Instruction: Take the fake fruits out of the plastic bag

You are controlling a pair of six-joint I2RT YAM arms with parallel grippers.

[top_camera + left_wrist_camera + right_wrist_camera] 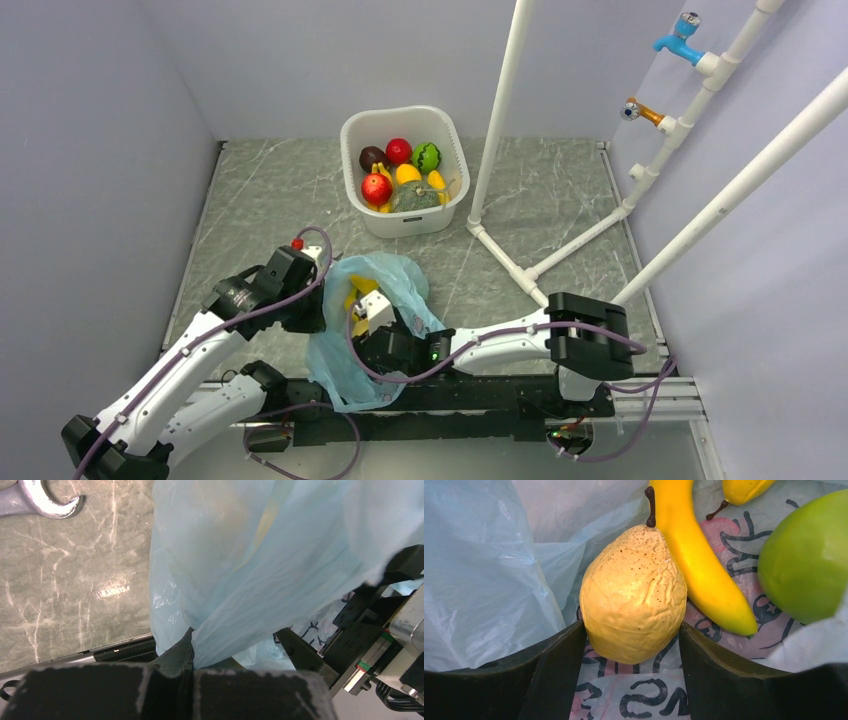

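Note:
The light-blue plastic bag (pixel 385 280) lies at the near middle of the table with its mouth open. My left gripper (pixel 318 305) is shut on a fold of the bag (pixel 240 580) at its left edge. My right gripper (pixel 378 318) reaches inside the bag. In the right wrist view its fingers (pixel 559 665) press both sides of a pale yellow pear-shaped fruit (pixel 633 595). A yellow banana (pixel 699 565) lies beside it, with a light green apple (pixel 809 555) at the right and another yellow fruit (pixel 744 487) at the top.
A white tub (pixel 405 222) at the back middle holds several fruits. A white pipe frame (pixel 500 150) with taps (pixel 680 40) stands at the right. A wrench (pixel 40 500) lies on the table left of the bag. Grey walls close both sides.

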